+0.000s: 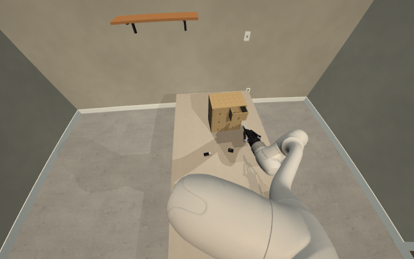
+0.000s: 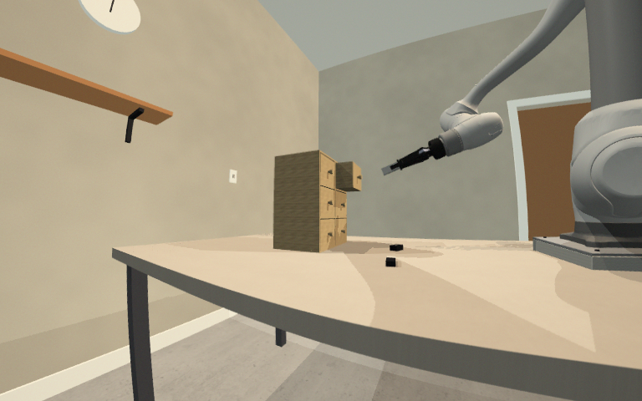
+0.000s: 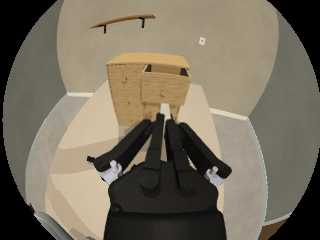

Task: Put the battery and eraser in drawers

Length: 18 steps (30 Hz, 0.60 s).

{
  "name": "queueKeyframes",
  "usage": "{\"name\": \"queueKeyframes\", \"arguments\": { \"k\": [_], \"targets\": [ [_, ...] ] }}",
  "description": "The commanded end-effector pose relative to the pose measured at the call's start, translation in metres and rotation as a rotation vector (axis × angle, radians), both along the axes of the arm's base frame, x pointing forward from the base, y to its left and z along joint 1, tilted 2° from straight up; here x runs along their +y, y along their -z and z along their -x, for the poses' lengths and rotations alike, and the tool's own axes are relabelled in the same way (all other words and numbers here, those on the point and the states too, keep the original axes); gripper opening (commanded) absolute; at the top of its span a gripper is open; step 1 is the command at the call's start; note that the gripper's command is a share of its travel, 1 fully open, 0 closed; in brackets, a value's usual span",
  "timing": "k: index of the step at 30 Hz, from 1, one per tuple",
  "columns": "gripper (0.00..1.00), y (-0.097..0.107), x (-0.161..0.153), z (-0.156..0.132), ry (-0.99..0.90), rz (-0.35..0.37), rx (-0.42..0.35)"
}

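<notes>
The small wooden chest (image 1: 227, 101) (image 2: 297, 198) (image 3: 126, 87) stands at the far end of the table (image 1: 186, 134) (image 2: 265, 278). Its top-row right drawer (image 1: 239, 112) (image 2: 349, 175) (image 3: 164, 87) is pulled partway out; the other drawers look pushed in. My gripper (image 1: 243, 128) (image 2: 386, 170) (image 3: 164, 109) is shut with nothing between its fingers. It hangs in the air at the open drawer's height, a short way in front of it. Two small dark things lie on the table in front of the chest, one (image 1: 206, 154) (image 2: 390, 261) to the left and one (image 1: 230, 150) (image 2: 395, 246) nearer my arm. I cannot tell which is the battery and which the eraser.
The arm's base (image 2: 608, 248) stands on the table's near end, and its bulky body (image 1: 235, 218) hides that end in the top view. A wall shelf (image 1: 154, 18) hangs far behind the chest.
</notes>
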<state>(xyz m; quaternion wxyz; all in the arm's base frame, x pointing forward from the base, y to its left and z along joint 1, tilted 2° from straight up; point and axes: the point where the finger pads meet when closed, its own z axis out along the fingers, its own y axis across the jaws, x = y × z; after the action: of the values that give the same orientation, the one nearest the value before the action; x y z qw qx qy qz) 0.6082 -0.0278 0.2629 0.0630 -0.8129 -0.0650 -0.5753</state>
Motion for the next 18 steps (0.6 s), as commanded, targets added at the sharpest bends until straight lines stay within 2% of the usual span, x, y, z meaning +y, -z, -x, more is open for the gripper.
{"name": "queueKeyframes", "arguments": {
  "k": [1,18],
  "targets": [
    [0.0,0.004,0.003,-0.014,0.001,0.0,-0.001],
    [0.0,0.013,0.008,-0.043,0.001,0.0,-0.001]
  ]
}}
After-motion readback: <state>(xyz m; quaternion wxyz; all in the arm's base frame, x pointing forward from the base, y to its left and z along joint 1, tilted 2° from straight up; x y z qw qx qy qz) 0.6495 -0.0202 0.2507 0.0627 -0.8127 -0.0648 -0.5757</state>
